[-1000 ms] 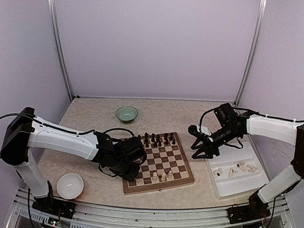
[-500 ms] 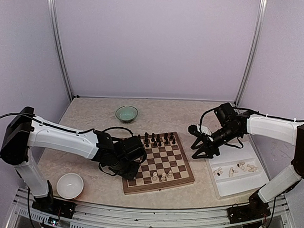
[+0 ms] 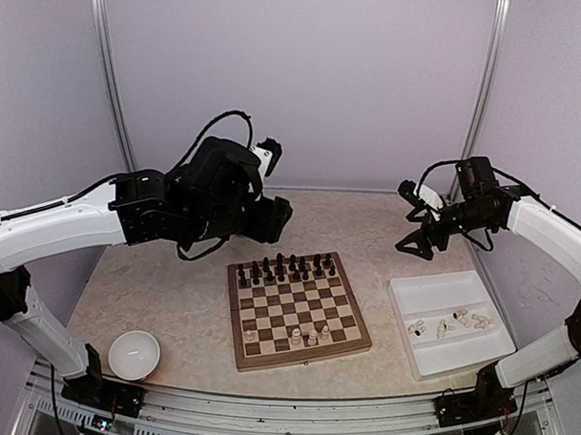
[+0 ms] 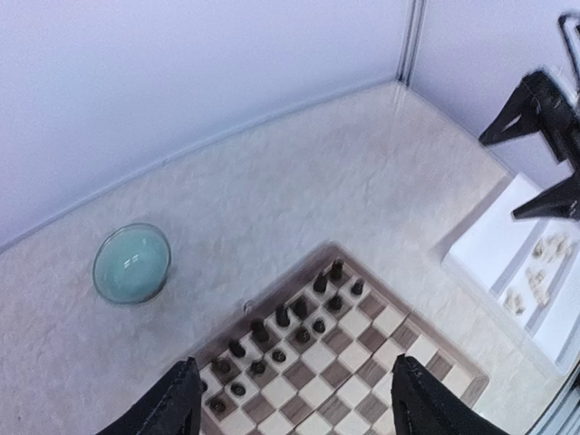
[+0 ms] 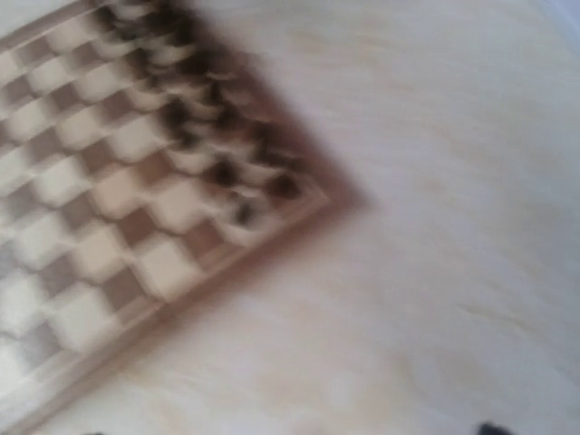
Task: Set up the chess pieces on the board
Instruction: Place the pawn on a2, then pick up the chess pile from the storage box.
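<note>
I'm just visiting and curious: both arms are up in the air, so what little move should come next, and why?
Probably lower the right pincer toward the white tray to pick up one of the cream pieces lying there. It hangs open and empty beyond the tray, only a few stand on the board, and that arm is nearer.

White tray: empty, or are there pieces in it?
Not empty. Several cream chess pieces lie loose across the middle of the tray; its far end is bare. The exact count is too small to tell.
</note>
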